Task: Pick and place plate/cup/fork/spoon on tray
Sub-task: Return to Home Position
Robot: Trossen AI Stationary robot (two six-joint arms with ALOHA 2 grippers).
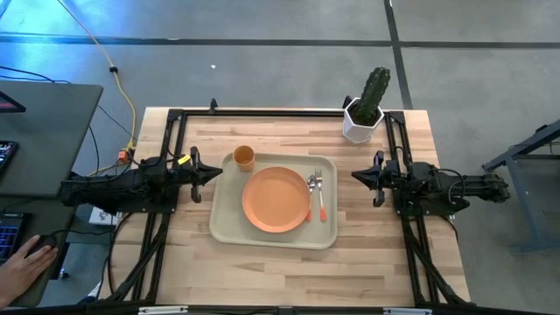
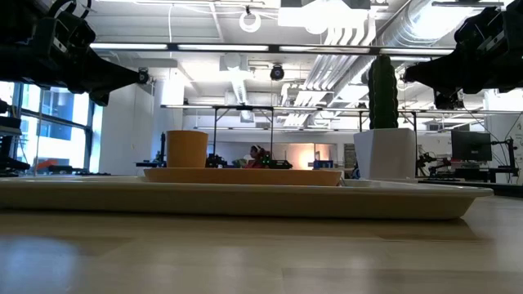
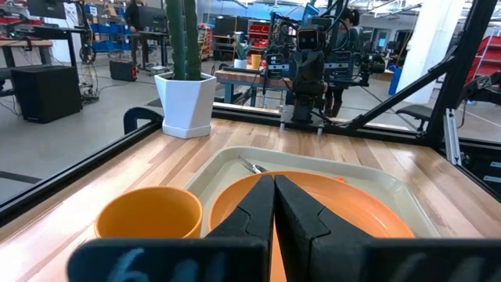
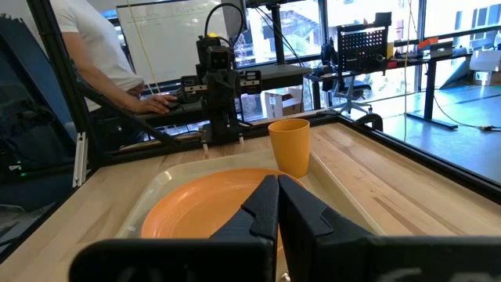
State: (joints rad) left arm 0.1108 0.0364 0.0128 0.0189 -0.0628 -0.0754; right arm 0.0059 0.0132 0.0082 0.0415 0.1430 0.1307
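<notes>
Now: plate [image 1: 275,199], cup [image 1: 244,157], fork [image 1: 311,194], spoon [image 1: 319,195] on tray [image 1: 229,229] | left hand [image 1: 216,174] pressed together | right hand [image 1: 357,176] pressed together

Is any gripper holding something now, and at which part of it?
Nothing is held. The left gripper and right gripper are shut on nothing, beside the tray, where the plate, cup, fork and spoon lie.

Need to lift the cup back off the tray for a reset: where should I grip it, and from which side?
Grip the cup across its rim, coming straight down from above with the left gripper, which waits nearest. It stands upright, mouth open, in the tray's far-left corner; the plate lies close beside it, so a low sideways approach would probably be cramped.
</notes>
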